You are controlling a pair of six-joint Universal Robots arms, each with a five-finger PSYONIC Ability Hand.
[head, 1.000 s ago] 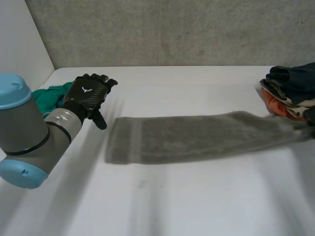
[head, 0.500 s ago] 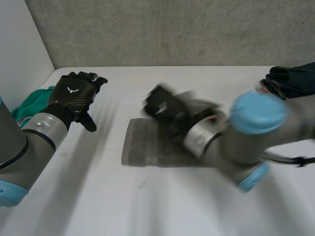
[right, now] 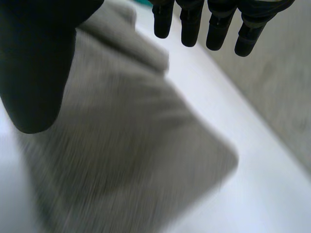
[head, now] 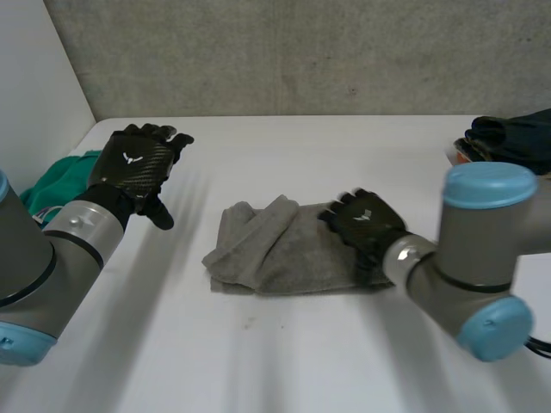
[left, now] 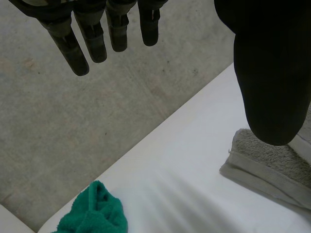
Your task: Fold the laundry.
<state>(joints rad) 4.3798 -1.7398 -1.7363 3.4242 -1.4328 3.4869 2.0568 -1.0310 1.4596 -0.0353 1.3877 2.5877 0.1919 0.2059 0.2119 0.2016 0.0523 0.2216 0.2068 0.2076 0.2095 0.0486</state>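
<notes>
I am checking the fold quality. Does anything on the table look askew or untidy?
Yes. The grey towel is folded but rumpled: its upper layer lies at an angle, so the edges at the end away from the right hand do not line up.

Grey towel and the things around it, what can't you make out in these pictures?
Grey towel, head view: the end under the right hand is covered, so the edges there are hidden.
Towel, right wrist view: blurred, folds unreadable.
Pile of clothes, head view: cut off by the picture's edge and the right arm; number of garments unclear.
Green cloth, head view: partly behind the left arm.
</notes>
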